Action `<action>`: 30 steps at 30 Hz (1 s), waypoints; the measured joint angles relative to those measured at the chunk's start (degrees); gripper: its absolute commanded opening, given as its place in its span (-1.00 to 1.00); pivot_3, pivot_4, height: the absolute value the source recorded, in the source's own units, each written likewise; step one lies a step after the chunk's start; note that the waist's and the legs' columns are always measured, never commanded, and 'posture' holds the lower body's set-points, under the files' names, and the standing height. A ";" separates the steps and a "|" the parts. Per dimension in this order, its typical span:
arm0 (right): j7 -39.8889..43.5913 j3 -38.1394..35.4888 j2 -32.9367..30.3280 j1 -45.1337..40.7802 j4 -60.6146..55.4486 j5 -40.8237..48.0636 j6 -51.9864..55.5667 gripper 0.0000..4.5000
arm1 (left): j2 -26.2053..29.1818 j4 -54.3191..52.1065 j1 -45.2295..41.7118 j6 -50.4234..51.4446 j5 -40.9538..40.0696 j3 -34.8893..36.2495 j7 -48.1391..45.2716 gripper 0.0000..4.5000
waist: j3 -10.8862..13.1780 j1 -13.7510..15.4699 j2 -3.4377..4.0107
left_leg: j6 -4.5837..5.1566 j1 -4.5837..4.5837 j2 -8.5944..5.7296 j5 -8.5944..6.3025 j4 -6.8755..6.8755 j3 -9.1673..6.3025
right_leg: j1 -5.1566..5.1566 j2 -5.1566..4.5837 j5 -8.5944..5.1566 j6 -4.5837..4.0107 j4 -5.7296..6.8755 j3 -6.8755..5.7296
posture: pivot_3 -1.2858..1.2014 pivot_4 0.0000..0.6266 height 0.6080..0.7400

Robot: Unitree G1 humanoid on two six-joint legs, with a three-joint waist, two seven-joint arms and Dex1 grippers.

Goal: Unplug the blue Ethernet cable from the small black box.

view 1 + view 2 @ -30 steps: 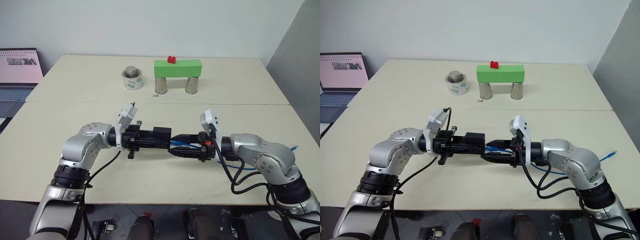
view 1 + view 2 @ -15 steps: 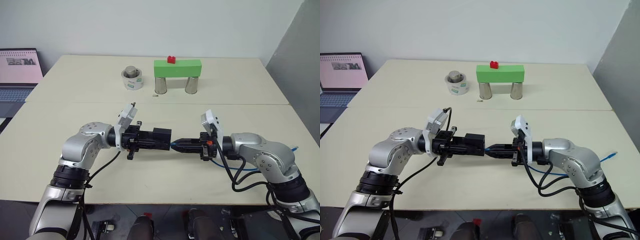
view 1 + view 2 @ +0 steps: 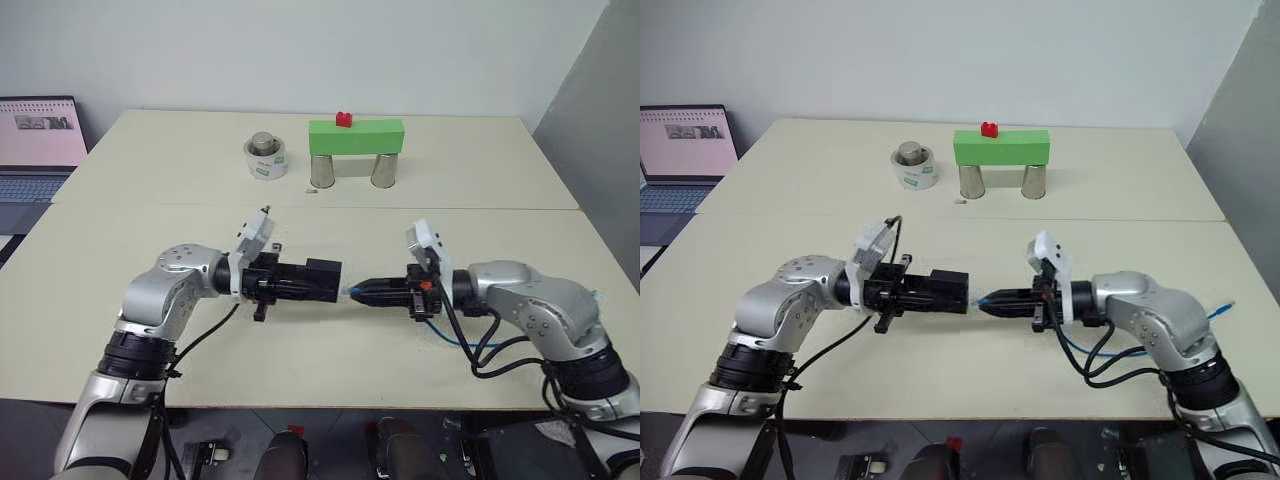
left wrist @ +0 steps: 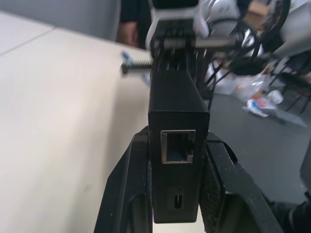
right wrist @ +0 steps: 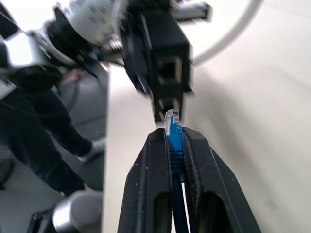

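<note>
Cable: we see the blue Ethernet cable (image 5: pixel 174 141), bright blue with a clear plug tip.
Box: the small black box (image 3: pixel 322 279) is matte black.
Grippers: the left gripper (image 3: pixel 300 285) and right gripper (image 3: pixel 362 292) have black fingers.
Table: the table (image 3: pixel 150 160) is pale cream.
Beyond the box: a green block (image 3: pixel 355 136), a red piece (image 3: pixel 343 120) on top, silver cans (image 3: pixel 321 170).
</note>
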 measured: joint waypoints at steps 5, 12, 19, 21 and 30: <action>-0.76 -1.38 0.33 -0.54 3.77 -3.10 -1.71 -0.98 | 1.04 -0.29 2.09 -0.30 0.17 0.04 -0.27 -0.64 | 0.00 -0.03 0.00 | 0.00 -0.02 0.01 0.00 0.00 0.03 | -0.03 0.00 0.00 0.00 0.00 0.01 | 0.03 -0.52 1.00; -21.93 -2.61 8.68 -9.87 33.57 -25.30 -22.86 -0.98 | 0.59 -1.31 2.71 2.12 0.62 0.61 4.92 -0.64 | 0.00 -0.41 -0.02 | 0.01 -0.04 -0.02 0.01 -0.01 0.15 | -0.12 -0.01 0.07 0.08 0.06 0.14 | 0.03 -0.52 1.00; -28.12 -3.61 11.80 -11.54 48.92 -33.55 -34.40 -0.23 | -0.91 -4.97 5.11 4.06 0.89 1.08 10.20 -0.64 | 0.01 -0.44 -0.01 | 0.00 -0.63 0.00 0.01 -0.02 0.14 | -0.62 -0.05 0.24 -0.25 0.06 0.10 | 0.03 -0.52 1.00; -25.14 -4.54 11.42 -10.51 45.10 -33.32 -34.46 0.00 | -2.46 -4.94 5.68 4.18 0.77 2.76 13.34 -0.64 | 0.01 -0.41 -0.01 | 0.00 -0.65 0.01 0.01 -0.01 0.09 | -0.62 -0.06 0.24 -0.25 0.07 0.04 | 0.03 -0.52 1.00; -10.25 -4.36 7.33 -0.92 15.79 -23.61 -26.43 0.67 | -5.18 3.57 5.04 -0.34 4.89 8.93 26.52 -0.64 | 0.01 -0.35 0.01 | 0.01 -0.46 0.01 0.01 0.05 -0.03 | -0.44 -0.03 0.11 -0.02 0.12 -0.03 | 0.03 -0.52 1.00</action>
